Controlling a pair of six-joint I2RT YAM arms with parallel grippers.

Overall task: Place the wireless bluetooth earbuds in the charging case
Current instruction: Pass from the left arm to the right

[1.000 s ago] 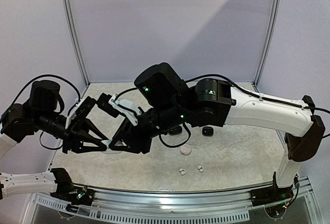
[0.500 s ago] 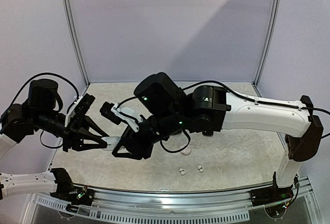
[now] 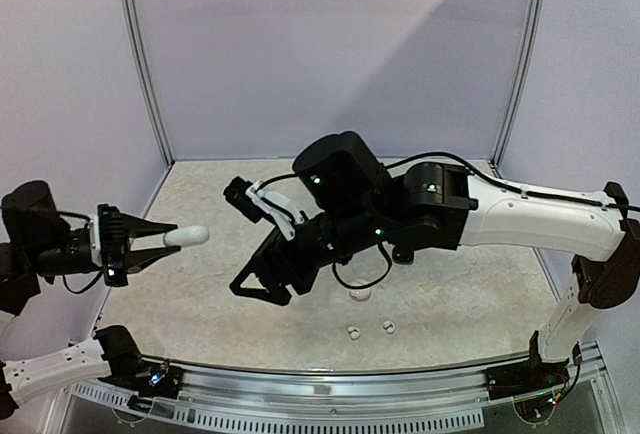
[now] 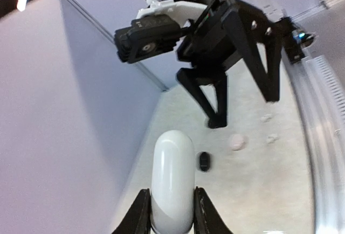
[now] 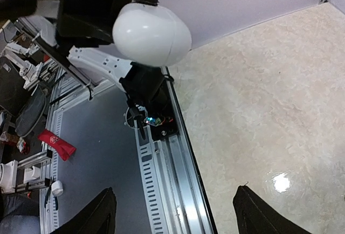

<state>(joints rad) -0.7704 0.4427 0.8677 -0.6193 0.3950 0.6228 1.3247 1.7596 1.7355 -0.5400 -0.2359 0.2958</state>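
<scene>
- Gripping one end of the glossy white pebble-shaped charging case (image 3: 190,236), the left gripper (image 3: 166,238) holds it in the air at the left.
- Right gripper (image 3: 258,292) hangs nearby, jaws spread wide, empty.
- Tiny white earbuds (image 3: 352,332) lie on the beige speckled table (image 3: 460,304) near its front edge, well apart from the case.

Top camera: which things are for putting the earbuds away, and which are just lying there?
For the job:
- white charging case, clamped in the left gripper
- two white earbuds on the table
- right gripper, open and empty

Just lying about:
- small black oval thing, too small to tell
- pale round thing
- red packet off the table
</scene>
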